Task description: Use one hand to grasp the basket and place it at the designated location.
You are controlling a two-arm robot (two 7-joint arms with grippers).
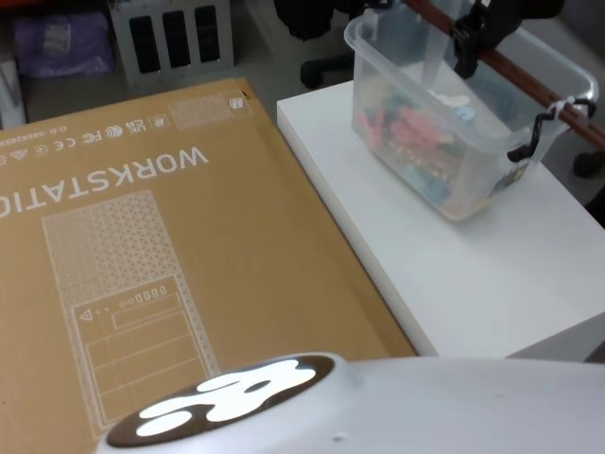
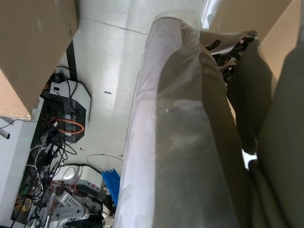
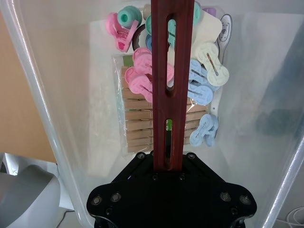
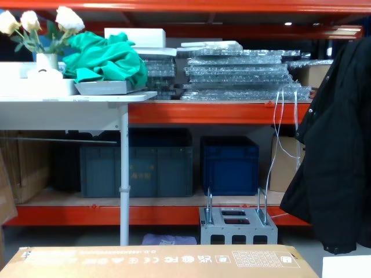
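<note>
The basket [image 1: 444,142], a translucent tub holding colourful pegs, sits at the far end of the white table [image 1: 473,293]. Whether its bottom touches the table I cannot tell. Its red-brown handle [image 1: 529,80] stands raised across the top. My right gripper [image 1: 470,47] comes in from above and is shut on the handle's middle. In the right wrist view the handle [image 3: 166,71] runs straight out from between the fingers of the gripper [image 3: 167,166], over pink, blue and wooden pegs [image 3: 142,114] inside. My left arm hangs parked low beside the cardboard, its plastic-wrapped casing [image 2: 185,142] over the floor.
A large flat cardboard box [image 1: 142,246] printed WORKSTATION lies left of the table, almost against its edge. A grey rack [image 1: 175,38] stands on the floor behind. Shelves with dark blue crates [image 4: 229,162] and a hanging black coat [image 4: 336,162] lie further off.
</note>
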